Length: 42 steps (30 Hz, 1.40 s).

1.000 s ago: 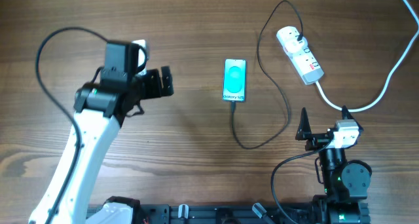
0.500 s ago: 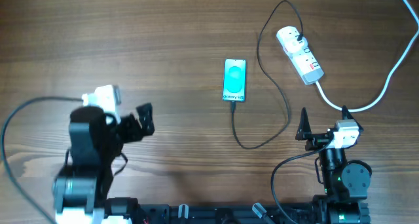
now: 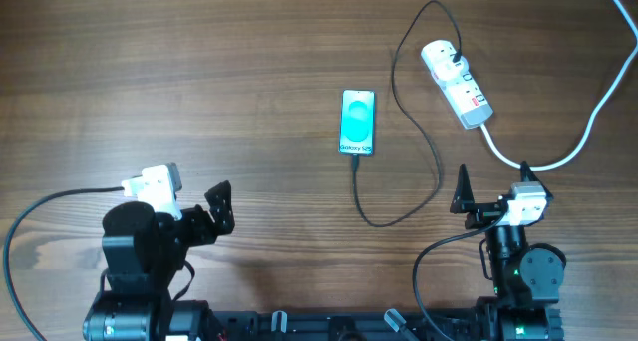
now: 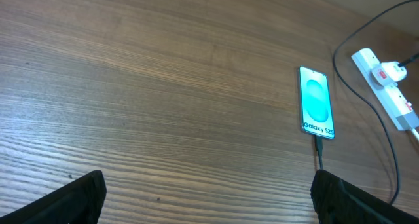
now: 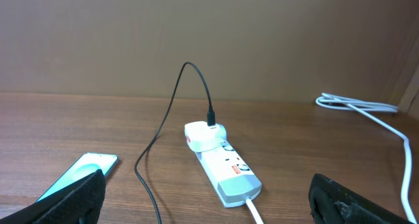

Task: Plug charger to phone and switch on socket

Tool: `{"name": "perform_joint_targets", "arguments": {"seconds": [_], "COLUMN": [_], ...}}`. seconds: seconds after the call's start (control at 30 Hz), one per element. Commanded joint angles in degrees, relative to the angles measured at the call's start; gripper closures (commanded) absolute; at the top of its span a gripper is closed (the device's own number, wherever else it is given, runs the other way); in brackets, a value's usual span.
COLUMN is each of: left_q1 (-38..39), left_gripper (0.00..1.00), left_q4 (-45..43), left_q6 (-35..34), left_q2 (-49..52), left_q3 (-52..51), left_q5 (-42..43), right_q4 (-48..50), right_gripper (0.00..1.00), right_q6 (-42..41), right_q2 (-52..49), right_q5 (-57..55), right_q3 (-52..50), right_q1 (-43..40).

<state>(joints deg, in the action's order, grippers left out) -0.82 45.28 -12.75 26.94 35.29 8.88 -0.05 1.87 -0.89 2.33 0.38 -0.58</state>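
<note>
Left gripper (image 4: pixel 208 188) and right gripper (image 5: pixel 206 188) gape empty. Ahead of them the cable (image 4: pixel 319 156) looks limp and light, best pinched at its stiff tip.

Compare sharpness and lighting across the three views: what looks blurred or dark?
Overhead: even light, sharp, phone screen bright without glare. Left wrist: its own fingers are dark, blurred shapes at the bottom corners. Right wrist: socket sharp, fingers blurred, backdrop dim.

We see both arms tucked low along the counter's near edge, left gripper (image 3: pixel 219 203) and right gripper (image 3: pixel 464 191) gaping, empty.
</note>
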Motion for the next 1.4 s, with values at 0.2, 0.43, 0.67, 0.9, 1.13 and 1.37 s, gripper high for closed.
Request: {"name": "perform_joint_targets", "arguments": {"seconds": [0.2, 0.43, 0.67, 0.9, 1.13, 1.37], "left_q1": [-0.42, -0.42, -0.42, -0.42, -0.42, 1.44], "left_gripper": [0.0, 0.0, 0.0, 0.0, 0.0, 0.0], "left_q4": [1.29, 3.13, 0.33, -7.48, -16.9, -29.59], "left_q6": [0.31, 0.31, 0.28, -0.17, -1.2, -1.38], "left_q2": [-11.32, -12.9, -17.88, -25.83, -26.75, -26.75], "left_q3": [-1.66, -1.9, -6.58, -15.61, -20.72, -23.78], "left_q5": [0.7, 0.7, 0.74, 3.72, 3.48, -4.24], "right_q4": [0.04, 0.04, 0.04, 0.04, 0.04, 0.04], "right_gripper": [0.0, 0.0, 0.0, 0.0, 0.0, 0.0], "right_q6": [1.11, 1.11, 1.09, 1.11, 1.14, 1.11], "right_q2": [0.68, 0.68, 0.68, 0.68, 0.68, 0.68], "right_q5": [0.24, 0.24, 0.26, 0.24, 0.24, 0.24], "right_q3": [-0.07, -0.07, -0.07, -0.07, -0.07, -0.07], "right_q1": [-0.24, -0.24, -0.24, -0.24, -0.24, -0.24]}}
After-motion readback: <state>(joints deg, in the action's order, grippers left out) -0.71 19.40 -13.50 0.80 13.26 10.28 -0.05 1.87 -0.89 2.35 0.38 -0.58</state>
